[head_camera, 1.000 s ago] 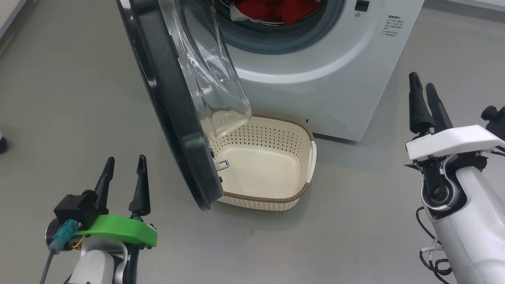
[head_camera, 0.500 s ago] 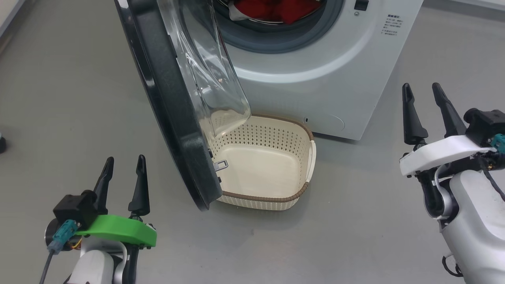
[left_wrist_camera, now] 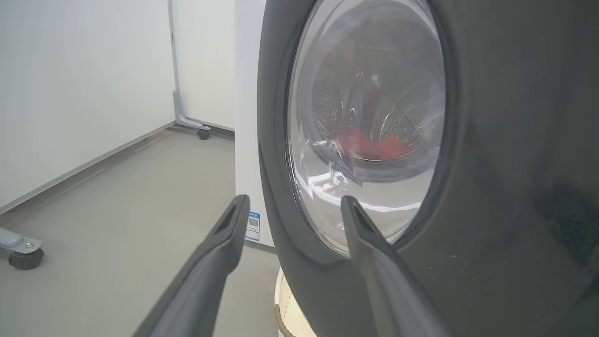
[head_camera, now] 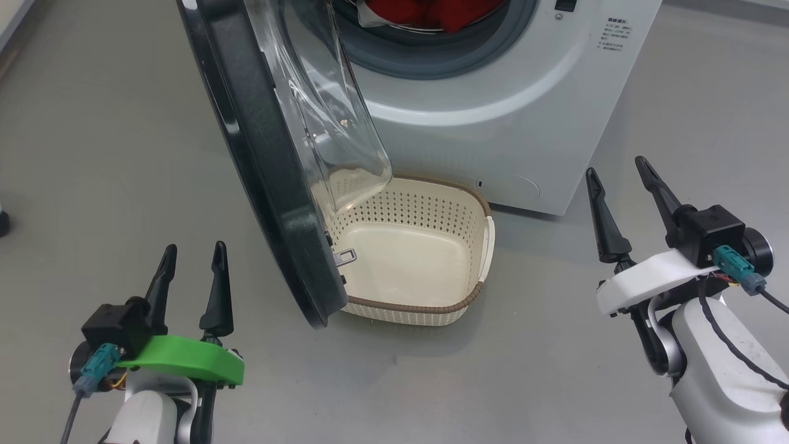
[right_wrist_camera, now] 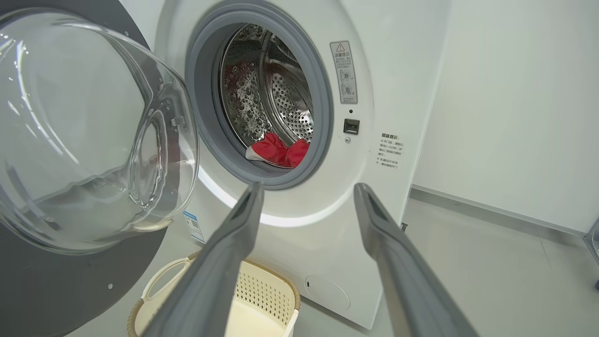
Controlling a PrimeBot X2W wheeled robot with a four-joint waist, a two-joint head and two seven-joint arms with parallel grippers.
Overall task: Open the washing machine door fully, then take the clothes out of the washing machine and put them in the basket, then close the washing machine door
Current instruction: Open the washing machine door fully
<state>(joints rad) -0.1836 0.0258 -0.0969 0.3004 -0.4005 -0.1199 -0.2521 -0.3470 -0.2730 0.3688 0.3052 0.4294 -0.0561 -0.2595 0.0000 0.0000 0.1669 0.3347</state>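
The washing machine stands ahead with its black-rimmed door swung out over the left part of the cream basket. Red clothes lie low in the steel drum, also visible as clothes in the right wrist view. My left gripper is open and empty, left of the door's edge; its wrist view faces the door's outer side. My right gripper is open and empty, on the right of the basket, pointing at the machine. The basket is empty.
Grey floor spreads on both sides of the machine. White wall panels on castors stand to the left. A white wall runs to the right of the machine. A dark object sits at the far left edge.
My right gripper has come down and toward me, turned, and its fingers have stayed open. The left arm, door and basket stay put.
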